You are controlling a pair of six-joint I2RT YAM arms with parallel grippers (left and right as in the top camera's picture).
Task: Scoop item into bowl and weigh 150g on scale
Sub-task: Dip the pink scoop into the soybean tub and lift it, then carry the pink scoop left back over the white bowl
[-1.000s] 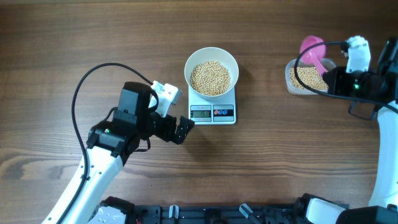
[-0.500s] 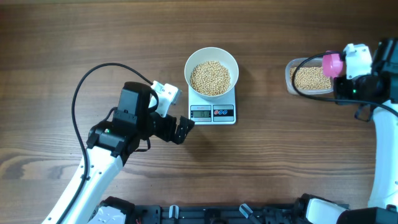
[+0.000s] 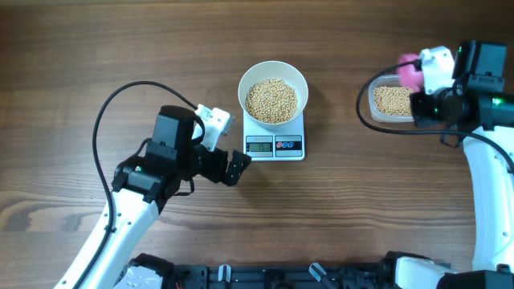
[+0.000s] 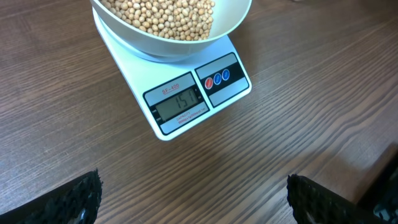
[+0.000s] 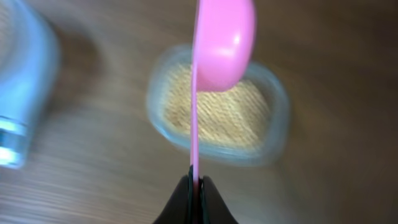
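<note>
The right pincer (image 5: pixel 196 186) is clenched on the thin handle of one pink scoop (image 5: pixel 224 43), whose cup juts out ahead of the tips. Whether the cup is loaded I cannot tell, as that view is blurred. Just beyond and beneath the cup lies one clear tub (image 5: pixel 279 106) holding beans (image 5: pixel 214 121).

The left pincer (image 4: pixel 193 199) hangs released, grasping nothing. Straight ahead of its tips stands one scale (image 4: pixel 186 106) with three buttons, bearing one white bowl (image 4: pixel 174 46) heaped with the item (image 3: pixel 271 100). That makes two bean piles in all.

The display seems to read about 151, and scooping looks unfinished. The next move, I judge, calls for carrying the scoop over the bowl without nudging bowl or scale.
</note>
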